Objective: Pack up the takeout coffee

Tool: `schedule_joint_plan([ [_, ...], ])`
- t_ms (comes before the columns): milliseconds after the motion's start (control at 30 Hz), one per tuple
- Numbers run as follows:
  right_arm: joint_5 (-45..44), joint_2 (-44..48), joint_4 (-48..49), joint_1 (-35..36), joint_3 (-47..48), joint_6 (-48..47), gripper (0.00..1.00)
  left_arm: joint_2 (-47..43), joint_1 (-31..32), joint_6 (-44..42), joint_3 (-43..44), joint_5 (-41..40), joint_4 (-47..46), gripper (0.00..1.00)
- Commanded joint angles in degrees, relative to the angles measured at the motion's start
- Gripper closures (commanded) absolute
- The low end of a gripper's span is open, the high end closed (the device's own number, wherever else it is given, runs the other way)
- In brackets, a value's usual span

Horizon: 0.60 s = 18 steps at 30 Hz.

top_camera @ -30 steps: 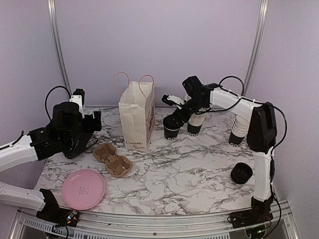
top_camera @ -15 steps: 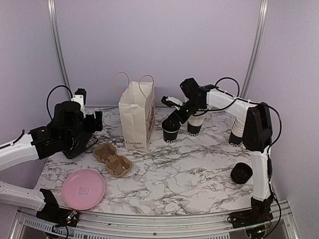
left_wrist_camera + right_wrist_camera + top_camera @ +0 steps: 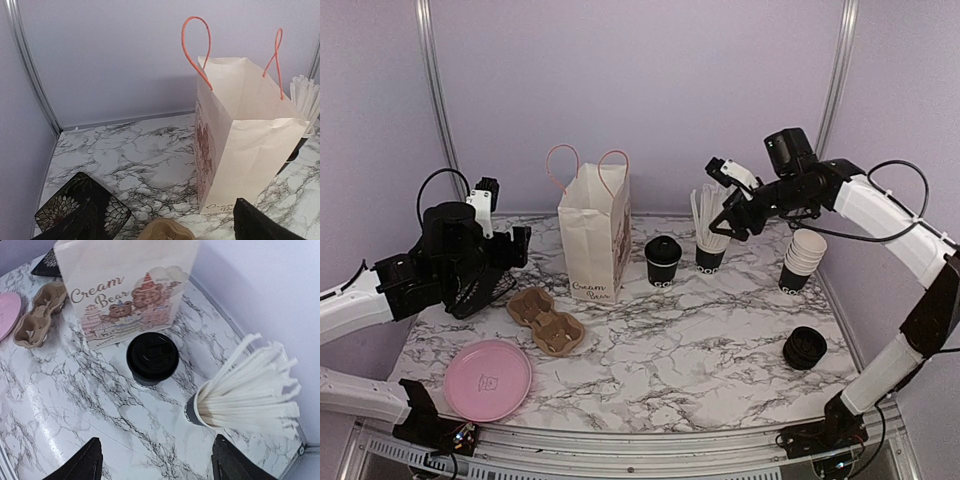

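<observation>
The takeout coffee (image 3: 663, 260), a small black cup with its black lid on, stands upright on the marble table just right of the paper bag (image 3: 595, 235). From the right wrist it shows from above (image 3: 152, 357), in front of the bag's printed side (image 3: 125, 285). My right gripper (image 3: 728, 200) hangs open in the air above the straw cup, up and to the right of the coffee, holding nothing (image 3: 155, 467). On the other side of the bag my left gripper (image 3: 510, 245) is open and empty, facing the bag (image 3: 240, 145).
A black cup of white straws (image 3: 710, 245) stands right of the coffee. A stack of cups (image 3: 803, 260) and a pile of black lids (image 3: 805, 347) are at right. A cardboard cup carrier (image 3: 547, 320), a pink plate (image 3: 487, 379) and a black patterned object (image 3: 80, 210) lie at left.
My right gripper has lifted off the coffee and swung up and to the right, leaving the lidded cup standing alone. The left arm has barely moved.
</observation>
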<state>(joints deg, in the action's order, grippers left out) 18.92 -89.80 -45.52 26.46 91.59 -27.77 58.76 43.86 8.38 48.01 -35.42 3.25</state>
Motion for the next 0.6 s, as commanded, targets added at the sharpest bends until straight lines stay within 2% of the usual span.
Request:
schedule_joint_plan([
  [0,-3.22,5.50,0.96,-9.11,-6.80,-1.92,0.30,-3.25,-0.21,-4.17,1.04,17.03,-1.60,0.09],
  [167,-7.57,10.64,-0.66,-17.72,-11.50,-2.01,0.39,1.44,-0.19,-3.24,3.42,37.43,-1.22,0.23],
  [300,-8.63,12.02,-2.25,-24.27,-13.06,-3.04,0.40,7.39,0.61,-2.63,6.18,47.10,1.41,0.32],
  [400,-8.95,11.66,-2.45,-28.43,-14.02,-5.07,0.43,9.08,2.64,-3.11,6.48,48.19,1.84,0.36],
  [567,-7.67,9.43,-3.35,-31.37,-13.50,-7.28,0.46,10.00,5.82,-5.63,6.66,44.60,3.73,0.36],
])
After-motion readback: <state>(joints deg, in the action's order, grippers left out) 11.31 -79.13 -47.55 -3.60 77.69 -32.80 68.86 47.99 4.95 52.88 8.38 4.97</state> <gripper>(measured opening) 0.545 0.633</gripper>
